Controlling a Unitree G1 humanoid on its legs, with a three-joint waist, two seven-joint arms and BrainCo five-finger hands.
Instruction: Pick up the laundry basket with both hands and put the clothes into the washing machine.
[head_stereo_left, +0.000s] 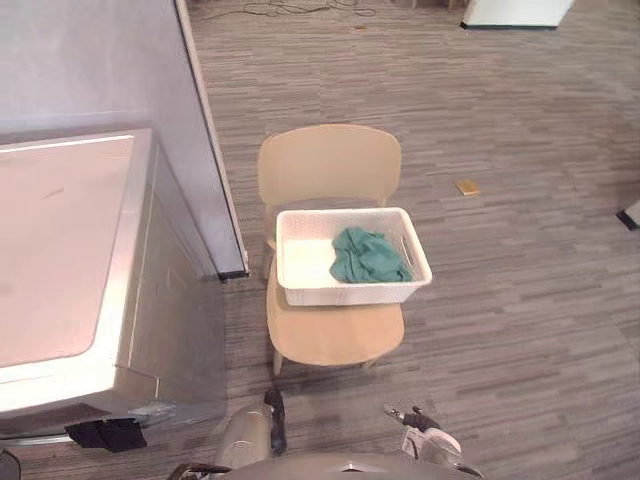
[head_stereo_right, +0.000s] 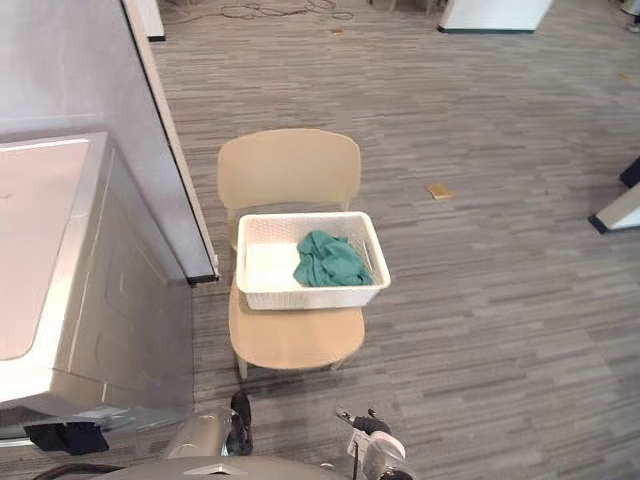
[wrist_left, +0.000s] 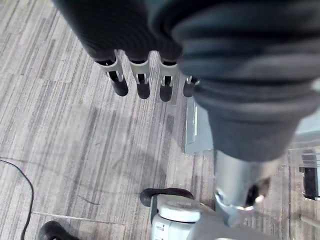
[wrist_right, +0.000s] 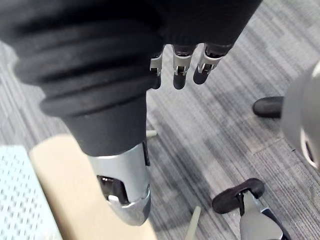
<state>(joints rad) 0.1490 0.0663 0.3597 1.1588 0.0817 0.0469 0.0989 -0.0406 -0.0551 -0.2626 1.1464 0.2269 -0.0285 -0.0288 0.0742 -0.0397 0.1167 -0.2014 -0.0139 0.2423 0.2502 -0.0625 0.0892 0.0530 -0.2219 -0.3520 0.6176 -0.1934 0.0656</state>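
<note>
Basket (head_stereo_left: 345, 293) waits beside the washer (head_stereo_left: 60, 260), on a chair (head_stereo_left: 330, 165): light, stiff plastic I'd say, soft green cloth (head_stereo_left: 368, 255) inside; take it by both short rims. Left hand (wrist_left: 142, 80) and right hand (wrist_right: 179, 70) hang low, fingers straight, empty.

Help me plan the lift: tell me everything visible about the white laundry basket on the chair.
The white rectangular plastic laundry basket has perforated walls and an open top. It stands upright on the seat of the beige wooden chair, its right end slightly overhanging the seat. A crumpled teal cloth lies in its right half; the left half is bare. Nothing else touches it.
</note>
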